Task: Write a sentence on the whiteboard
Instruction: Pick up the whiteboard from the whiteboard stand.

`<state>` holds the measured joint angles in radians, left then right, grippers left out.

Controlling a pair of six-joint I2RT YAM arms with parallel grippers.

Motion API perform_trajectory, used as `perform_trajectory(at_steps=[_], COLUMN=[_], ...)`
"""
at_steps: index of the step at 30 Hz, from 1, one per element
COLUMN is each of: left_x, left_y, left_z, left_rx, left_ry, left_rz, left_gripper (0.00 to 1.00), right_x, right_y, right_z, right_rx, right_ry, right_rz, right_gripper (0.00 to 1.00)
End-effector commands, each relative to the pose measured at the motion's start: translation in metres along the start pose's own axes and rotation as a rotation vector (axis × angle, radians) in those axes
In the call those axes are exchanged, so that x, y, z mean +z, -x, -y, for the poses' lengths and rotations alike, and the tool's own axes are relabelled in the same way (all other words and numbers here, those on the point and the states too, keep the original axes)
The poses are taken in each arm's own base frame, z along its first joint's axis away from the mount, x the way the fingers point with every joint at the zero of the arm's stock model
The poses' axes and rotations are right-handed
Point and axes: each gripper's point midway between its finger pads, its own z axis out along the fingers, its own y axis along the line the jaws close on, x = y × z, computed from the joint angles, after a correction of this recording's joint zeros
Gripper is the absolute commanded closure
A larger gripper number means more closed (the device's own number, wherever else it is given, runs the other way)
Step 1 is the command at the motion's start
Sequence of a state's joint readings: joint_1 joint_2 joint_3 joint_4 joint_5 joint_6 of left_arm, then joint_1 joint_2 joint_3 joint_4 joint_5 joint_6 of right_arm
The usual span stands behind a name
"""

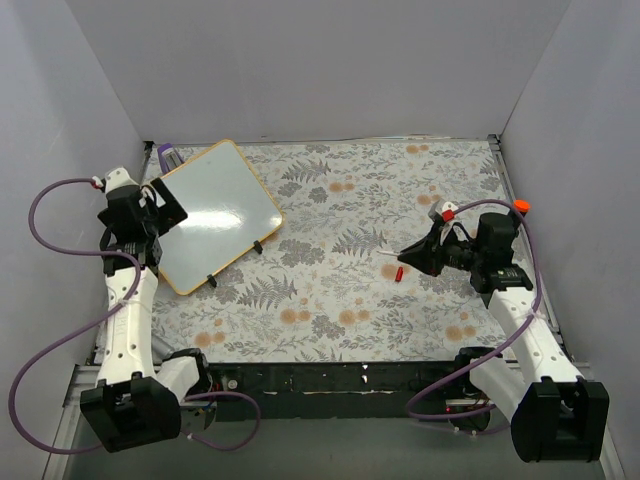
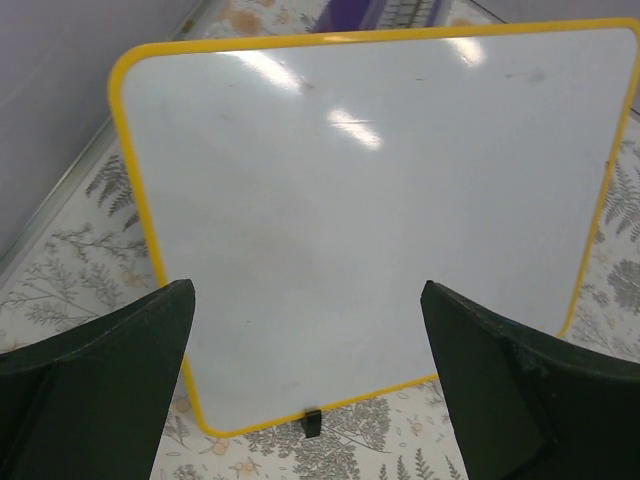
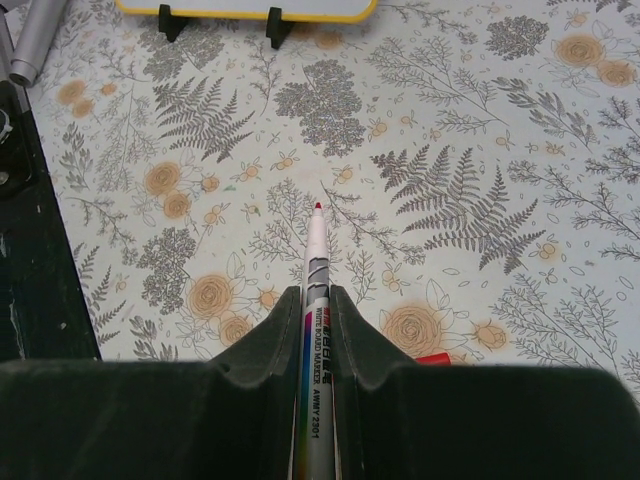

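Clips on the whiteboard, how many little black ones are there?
2, both on the whiteboard's near edge: the left clip and the right clip. More may be hidden.

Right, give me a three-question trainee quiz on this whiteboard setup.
1. True or false: the whiteboard already carries writing.
2. The right tool is: A open; B shut on the marker; C shut on the whiteboard.
3. What colour is the marker's tip?
Key: 1 false; 2 B; 3 red.
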<state>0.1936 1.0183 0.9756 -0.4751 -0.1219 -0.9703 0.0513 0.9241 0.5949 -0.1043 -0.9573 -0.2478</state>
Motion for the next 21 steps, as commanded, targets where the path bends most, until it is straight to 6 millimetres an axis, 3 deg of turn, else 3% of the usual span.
perform_trajectory(at_steps=[1, 4, 14, 21], left_x=[-0.002, 0.009, 0.036, 0.049], left_y=[-0.004, -0.020, -0.046, -0.060], left_z=[-0.050, -0.060, -0.064, -0.056], left_rx=[0.022, -0.007, -0.077, -0.117], left_ry=[0.203, 0.205, 0.084, -0.089], left_rz=[0.038, 0.016, -0.050, -0.090], left_gripper=[0.02, 0.02, 0.02, 0.02], right_x=[0.002, 0.003, 0.005, 0.005], right_y=[0.011, 0.011, 0.013, 0.013], right_z=[-0.006, -0.009, -0.016, -0.018], right_rx=[-0.029, -0.028, -0.030, -0.028], right_ry=[0.048, 0.065, 0.095, 0.112], right_rz=[0.019, 0.018, 0.018, 0.021], right_gripper=[0.99, 0.99, 0.99, 0.99])
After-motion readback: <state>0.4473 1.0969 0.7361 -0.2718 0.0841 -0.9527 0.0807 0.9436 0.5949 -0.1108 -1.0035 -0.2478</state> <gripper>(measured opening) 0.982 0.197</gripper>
